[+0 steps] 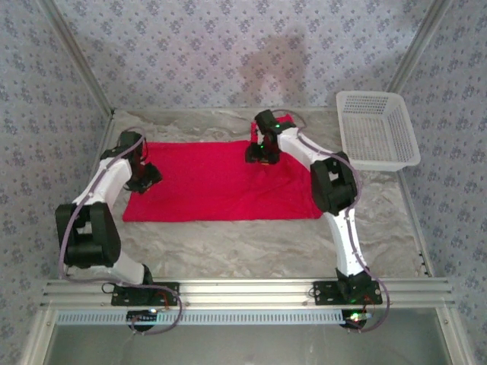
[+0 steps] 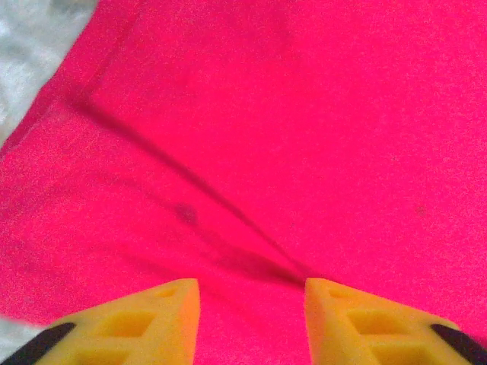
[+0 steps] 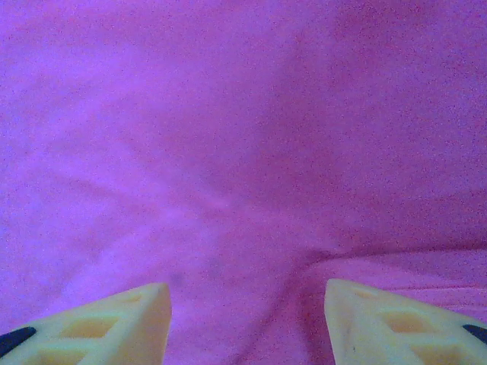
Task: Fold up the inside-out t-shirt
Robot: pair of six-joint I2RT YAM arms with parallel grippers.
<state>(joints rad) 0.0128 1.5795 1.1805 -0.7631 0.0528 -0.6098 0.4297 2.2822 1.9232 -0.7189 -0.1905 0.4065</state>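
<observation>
Soft matt red cloth t-shirt (image 1: 221, 182) on crinkled table cover (image 1: 266, 243) — white plastic lattice basket (image 1: 377, 125) — brushed metal rail (image 1: 251, 289)

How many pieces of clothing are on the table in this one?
1: a red t-shirt spread flat in the middle of the table. The white basket sits at the far right corner; anything beneath the shirt would be hidden.

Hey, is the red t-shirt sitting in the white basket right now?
No, the red t-shirt lies spread on the table, apart from the white basket at the far right corner.
</observation>
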